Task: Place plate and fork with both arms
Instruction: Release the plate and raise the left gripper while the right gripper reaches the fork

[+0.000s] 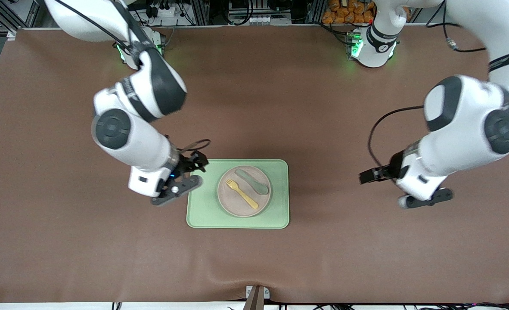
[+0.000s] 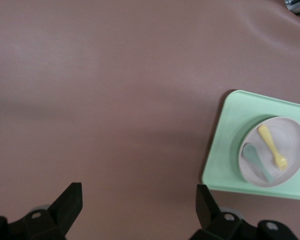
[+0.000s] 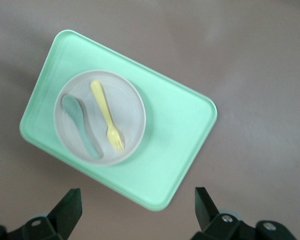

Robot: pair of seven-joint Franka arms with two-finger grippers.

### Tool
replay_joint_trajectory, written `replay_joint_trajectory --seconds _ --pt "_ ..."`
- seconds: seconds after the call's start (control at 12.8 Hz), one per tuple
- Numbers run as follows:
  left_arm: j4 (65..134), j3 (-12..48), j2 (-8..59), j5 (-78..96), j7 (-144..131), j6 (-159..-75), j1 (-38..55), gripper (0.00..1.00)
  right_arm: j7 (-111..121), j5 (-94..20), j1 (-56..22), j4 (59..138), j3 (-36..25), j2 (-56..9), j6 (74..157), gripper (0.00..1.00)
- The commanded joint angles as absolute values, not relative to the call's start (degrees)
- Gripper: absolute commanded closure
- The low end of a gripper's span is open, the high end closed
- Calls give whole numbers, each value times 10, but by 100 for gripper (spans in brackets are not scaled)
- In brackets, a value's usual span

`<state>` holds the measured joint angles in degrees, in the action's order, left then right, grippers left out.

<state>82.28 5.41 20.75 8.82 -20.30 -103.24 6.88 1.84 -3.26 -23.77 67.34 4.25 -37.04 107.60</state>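
The off-white plate (image 1: 233, 202) sits on a pale green tray (image 1: 280, 211) in the middle of the table. On the plate lies the yellow fork (image 1: 241, 193), beside a muted green spoon (image 1: 252, 181). My right gripper (image 1: 177, 187) hovers open and holding nothing over the table, just off the tray's edge toward the right arm's end. In the right wrist view, the gripper (image 3: 136, 200) faces the tray (image 3: 175, 135), plate (image 3: 130, 107) and fork (image 3: 106, 115). My left gripper (image 1: 426, 199) hangs open and holding nothing over bare table toward the left arm's end. Past the gripper (image 2: 137, 200) in its wrist view lie the plate (image 2: 292, 145) and fork (image 2: 272, 145).
A brown mat (image 1: 108, 258) covers the whole table. The spoon (image 3: 81, 125) lies parallel to the fork on the plate. The arms' bases with green lights stand along the table edge farthest from the front camera.
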Motion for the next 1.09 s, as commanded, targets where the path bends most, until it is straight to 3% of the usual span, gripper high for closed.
replay_joint_trajectory --seconds 0.0,0.23,0.47,0.7,1.01 --pt "924 60 114 49 -170 -1034 47 0 31 -17 -257 625 35 -448 1133 0" --pt "962 61 74 -14 -132 -1018 43 0 29 -5 -276 625 33 -506 1184 4" --pt "957 59 53 -27 -47 -949 29 0 29 7 -280 625 28 -543 1211 10" --pt "952 59 19 -26 -26 -908 14 0 -1 21 -335 623 -3 -557 1216 14" --pt "905 59 8 -25 -2 -850 -1 0 -5 28 -345 623 -5 -565 1216 33"
